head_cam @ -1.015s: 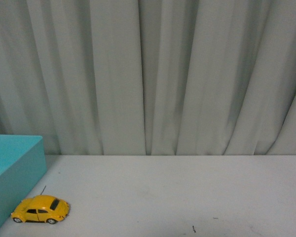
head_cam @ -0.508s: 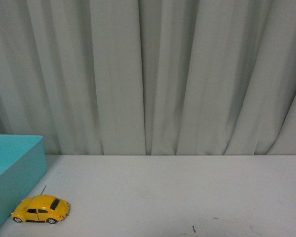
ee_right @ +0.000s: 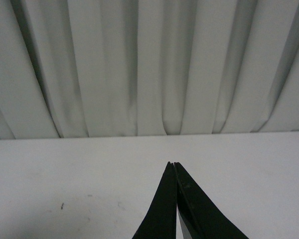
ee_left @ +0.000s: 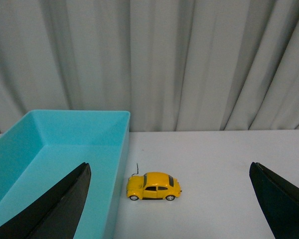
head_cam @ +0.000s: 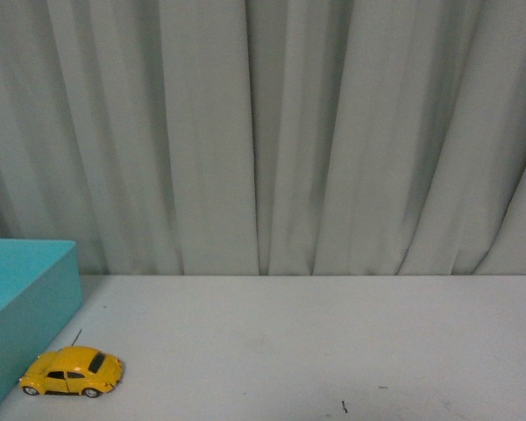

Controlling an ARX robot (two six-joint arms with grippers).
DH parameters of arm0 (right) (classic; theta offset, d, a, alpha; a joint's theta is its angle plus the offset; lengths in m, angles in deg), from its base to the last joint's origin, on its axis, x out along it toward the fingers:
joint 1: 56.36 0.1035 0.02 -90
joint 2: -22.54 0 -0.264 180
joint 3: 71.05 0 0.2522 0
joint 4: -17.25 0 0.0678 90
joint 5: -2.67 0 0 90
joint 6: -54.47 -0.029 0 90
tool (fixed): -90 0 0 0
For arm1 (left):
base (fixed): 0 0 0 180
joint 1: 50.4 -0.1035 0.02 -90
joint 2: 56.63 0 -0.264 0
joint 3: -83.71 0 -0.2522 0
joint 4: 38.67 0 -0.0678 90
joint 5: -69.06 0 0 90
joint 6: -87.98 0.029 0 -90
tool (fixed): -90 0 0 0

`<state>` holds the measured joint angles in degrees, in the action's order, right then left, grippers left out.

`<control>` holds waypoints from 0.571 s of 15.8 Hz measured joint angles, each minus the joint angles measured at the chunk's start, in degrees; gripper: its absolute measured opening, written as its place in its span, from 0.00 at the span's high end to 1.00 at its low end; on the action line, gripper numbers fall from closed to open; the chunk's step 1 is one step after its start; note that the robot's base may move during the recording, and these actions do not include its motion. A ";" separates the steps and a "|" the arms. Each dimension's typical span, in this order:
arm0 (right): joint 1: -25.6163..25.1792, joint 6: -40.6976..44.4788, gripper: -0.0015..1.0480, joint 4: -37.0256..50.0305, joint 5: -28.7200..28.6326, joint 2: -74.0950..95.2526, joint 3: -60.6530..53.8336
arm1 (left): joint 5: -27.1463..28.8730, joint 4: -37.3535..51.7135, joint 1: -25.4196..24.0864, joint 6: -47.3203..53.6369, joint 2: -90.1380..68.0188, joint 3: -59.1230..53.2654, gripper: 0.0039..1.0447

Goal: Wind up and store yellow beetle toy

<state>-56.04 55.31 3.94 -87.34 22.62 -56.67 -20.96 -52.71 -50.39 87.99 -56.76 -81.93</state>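
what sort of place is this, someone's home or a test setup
Most likely a robot test bench, not a home: a plain white table, a grey curtain as backdrop behind it, and a yellow toy car beside a teal box.

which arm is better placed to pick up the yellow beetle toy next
Left. The left gripper is open and faces the yellow beetle toy, which sits on the robot's left side by the teal box. The right gripper is shut and its view shows no toy.

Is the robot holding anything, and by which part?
Nothing: left tool open, right tool shut empty; the yellow beetle toy sits free on the table.
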 joint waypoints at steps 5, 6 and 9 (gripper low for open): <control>-0.02 0.00 0.73 -0.68 0.04 0.07 0.00 | 0.04 0.04 0.00 -0.02 0.00 0.00 0.06; 0.00 0.00 0.61 -0.68 0.02 0.07 0.00 | 0.04 0.04 0.00 -0.02 0.00 0.00 0.06; -0.02 0.00 0.27 -0.68 0.02 0.07 0.00 | 0.07 0.04 0.00 0.00 0.00 0.00 0.06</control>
<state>-56.06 55.31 3.26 -87.32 22.69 -56.67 -20.89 -52.66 -50.39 87.99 -56.76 -81.93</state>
